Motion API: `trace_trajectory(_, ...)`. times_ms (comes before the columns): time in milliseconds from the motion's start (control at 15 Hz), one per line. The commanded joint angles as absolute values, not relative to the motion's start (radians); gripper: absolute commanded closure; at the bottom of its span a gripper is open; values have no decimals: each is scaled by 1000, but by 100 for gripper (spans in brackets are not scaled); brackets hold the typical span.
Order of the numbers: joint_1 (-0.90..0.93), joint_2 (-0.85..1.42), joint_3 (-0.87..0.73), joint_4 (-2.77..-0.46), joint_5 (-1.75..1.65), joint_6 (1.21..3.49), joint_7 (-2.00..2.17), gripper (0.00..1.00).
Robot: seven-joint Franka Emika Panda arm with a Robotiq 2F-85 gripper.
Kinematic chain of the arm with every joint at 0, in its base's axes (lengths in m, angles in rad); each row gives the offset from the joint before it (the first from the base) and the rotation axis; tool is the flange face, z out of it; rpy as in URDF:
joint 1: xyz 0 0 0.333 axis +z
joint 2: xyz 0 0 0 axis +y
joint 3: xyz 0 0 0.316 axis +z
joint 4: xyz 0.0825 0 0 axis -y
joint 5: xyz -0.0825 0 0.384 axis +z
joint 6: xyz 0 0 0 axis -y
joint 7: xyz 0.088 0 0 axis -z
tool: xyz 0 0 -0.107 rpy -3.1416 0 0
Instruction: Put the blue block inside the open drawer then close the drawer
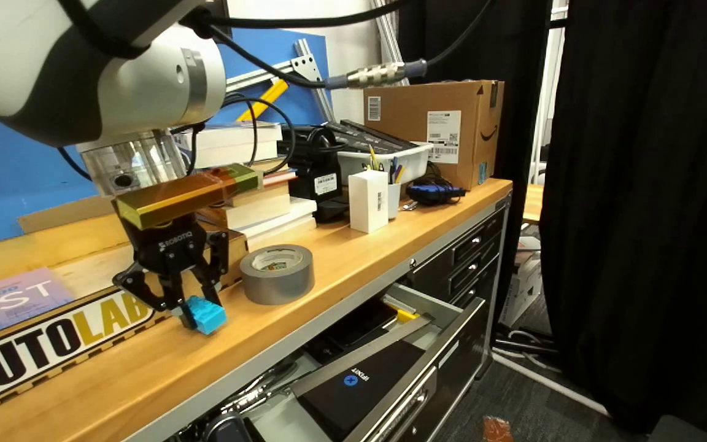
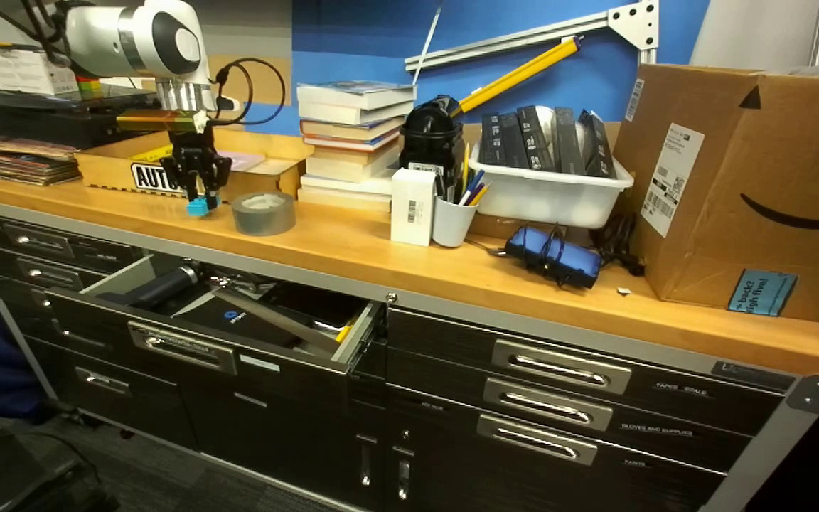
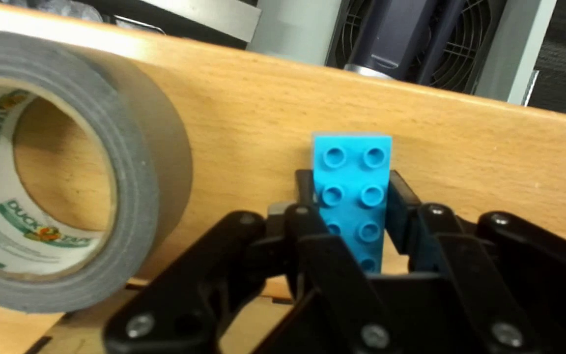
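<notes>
Over the wooden bench [image 1: 353, 264], near its front edge, the end effector [image 3: 353, 191] is clamped on the blue block [image 1: 208, 317], pressing its two long sides, and the studs face the wrist camera. Whether the block touches the bench cannot be told. Near it, apart from the block, a grey tape roll [image 1: 280, 286] lies flat. Farther back sits a shallow wooden tray [image 2: 107, 162] with a sign beginning AUTO. Below the bench surface, the drawer [image 2: 303, 377] is pulled out; the block is outside it, higher up. Inside the drawer lie a black case [image 1: 363, 390] marked IFIXIT and a dark elongated object [image 2: 161, 286]. In both exterior views, farther along the bench stand a stack of books [image 2: 352, 146], a white box [image 2: 411, 210], a pen cup [image 2: 454, 224], a white tub [image 2: 548, 199] and a large cardboard box [image 2: 726, 185].
</notes>
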State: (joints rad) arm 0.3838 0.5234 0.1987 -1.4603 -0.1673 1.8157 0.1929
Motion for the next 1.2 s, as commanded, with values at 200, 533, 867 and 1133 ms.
trace_trajectory(200,316,220,191,-1840,-114,1850,199,89)
trace_trajectory(533,252,61,161,-2115,-106,1955,271,89)
trace_trajectory(867,199,25,142,-2292,-117,2088,356,85)
trace_trajectory(1133,182,16,141,-2343,-113,2121,369,25)
